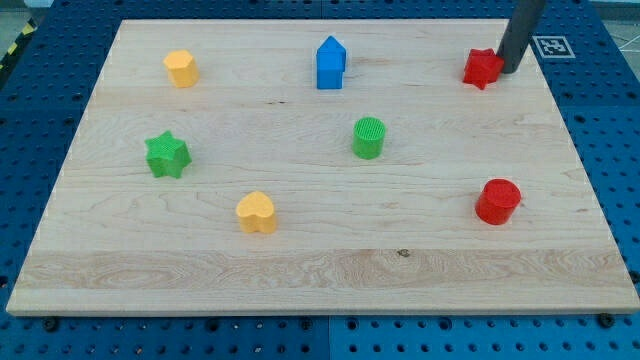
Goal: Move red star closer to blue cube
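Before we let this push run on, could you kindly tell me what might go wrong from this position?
1. My tip sits at the red star's right edge, slightly high of its centre; an off-centre push could spin the star or let it slip off toward the view's bottom.
2. The star lies close to the board's top edge, so a push angled upward could slide it off.
3. Pushing too far left could knock the blue cube away.

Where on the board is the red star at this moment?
The red star sits near the view's top right corner of the board, with my tip touching its right side. The blue cube lies well to its left.
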`<state>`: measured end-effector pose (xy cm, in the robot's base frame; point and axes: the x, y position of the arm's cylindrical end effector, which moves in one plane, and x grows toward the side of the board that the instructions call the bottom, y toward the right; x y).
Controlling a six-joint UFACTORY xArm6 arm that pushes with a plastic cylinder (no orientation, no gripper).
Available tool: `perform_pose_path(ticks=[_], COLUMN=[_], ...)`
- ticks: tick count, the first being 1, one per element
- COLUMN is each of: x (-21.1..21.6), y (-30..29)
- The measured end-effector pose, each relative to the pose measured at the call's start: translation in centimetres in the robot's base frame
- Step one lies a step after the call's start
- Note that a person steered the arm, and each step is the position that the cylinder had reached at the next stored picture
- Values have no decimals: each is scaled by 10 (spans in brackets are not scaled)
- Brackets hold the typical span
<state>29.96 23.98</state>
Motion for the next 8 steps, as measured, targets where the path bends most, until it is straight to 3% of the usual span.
perform_pose_path(ticks=[8], x=[66], y=[-142])
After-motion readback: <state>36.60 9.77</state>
